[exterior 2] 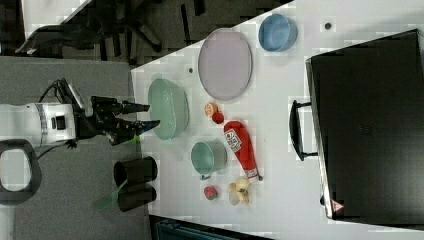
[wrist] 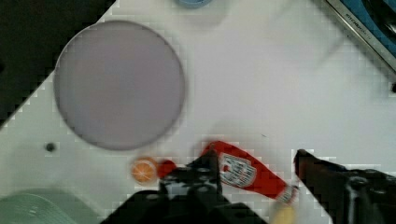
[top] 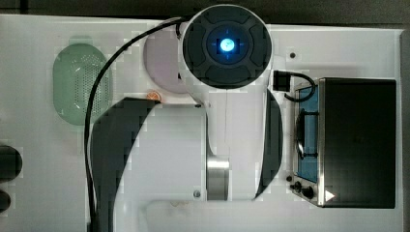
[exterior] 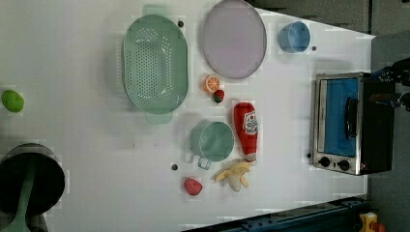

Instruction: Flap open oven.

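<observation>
The oven (top: pixel 358 140) is a black box at the top view's right, and its blue glass flap door (exterior: pixel 341 116) lies flat against the silver front. The dark bar handle (exterior 2: pixel 297 131) stands out from that front, and two black knobs (exterior: pixel 333 163) sit beside the door. My gripper (exterior 2: pixel 152 114) hangs high over the table, well away from the oven. Its fingers are open with nothing between them. In the wrist view the gripper (wrist: pixel 257 163) hovers above a red ketchup bottle (wrist: pixel 243 172), and a corner of the oven (wrist: pixel 364 25) shows at the edge.
On the white table (exterior: pixel 72 58) lie a green colander (exterior: pixel 154 63), a purple plate (exterior: pixel 234 38), a blue bowl (exterior: pixel 294 36), a teal cup (exterior: pixel 215 141), an orange half (exterior: pixel 212 83), a banana (exterior: pixel 234 175) and small red fruits. Black cups (exterior 2: pixel 134 171) stand at the table edge.
</observation>
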Controlling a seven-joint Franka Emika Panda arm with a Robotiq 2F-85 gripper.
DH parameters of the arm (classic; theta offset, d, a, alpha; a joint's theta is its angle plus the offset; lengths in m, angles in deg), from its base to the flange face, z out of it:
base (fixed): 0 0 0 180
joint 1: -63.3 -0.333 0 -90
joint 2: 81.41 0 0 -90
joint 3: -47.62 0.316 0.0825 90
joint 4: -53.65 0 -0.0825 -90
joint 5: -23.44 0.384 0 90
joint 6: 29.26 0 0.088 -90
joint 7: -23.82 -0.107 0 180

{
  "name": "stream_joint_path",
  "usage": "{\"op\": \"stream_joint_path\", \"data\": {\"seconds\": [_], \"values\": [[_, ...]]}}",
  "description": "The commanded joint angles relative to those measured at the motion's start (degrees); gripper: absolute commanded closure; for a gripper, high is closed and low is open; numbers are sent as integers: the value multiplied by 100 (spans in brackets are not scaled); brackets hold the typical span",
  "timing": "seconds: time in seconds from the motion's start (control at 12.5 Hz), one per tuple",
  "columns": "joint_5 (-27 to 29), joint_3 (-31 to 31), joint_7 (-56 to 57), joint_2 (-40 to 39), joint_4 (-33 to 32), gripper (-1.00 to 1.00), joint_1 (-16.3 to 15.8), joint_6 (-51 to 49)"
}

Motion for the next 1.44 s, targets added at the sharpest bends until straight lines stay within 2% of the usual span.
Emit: {"op": "stream_joint_path", "data": {"seconds": [0.08,0.24,0.4,0.48,0.96,1.04,1.2,1.44], "values": [[-157,-292,159,1870,-1369,-57,300,-704],[-157,-292,159,1871,-1369,-100,300,-704],[-157,-292,159,1871,-1369,-100,301,-704],[-157,-292,159,1871,-1368,-90,301,-704],[-166,-324,162,1863,-1379,55,307,-707],[-174,-359,181,1858,-1386,65,309,-688],[-202,-495,553,1838,-1446,65,320,-570],[-247,-813,2193,1786,-1645,65,384,-245]]}}
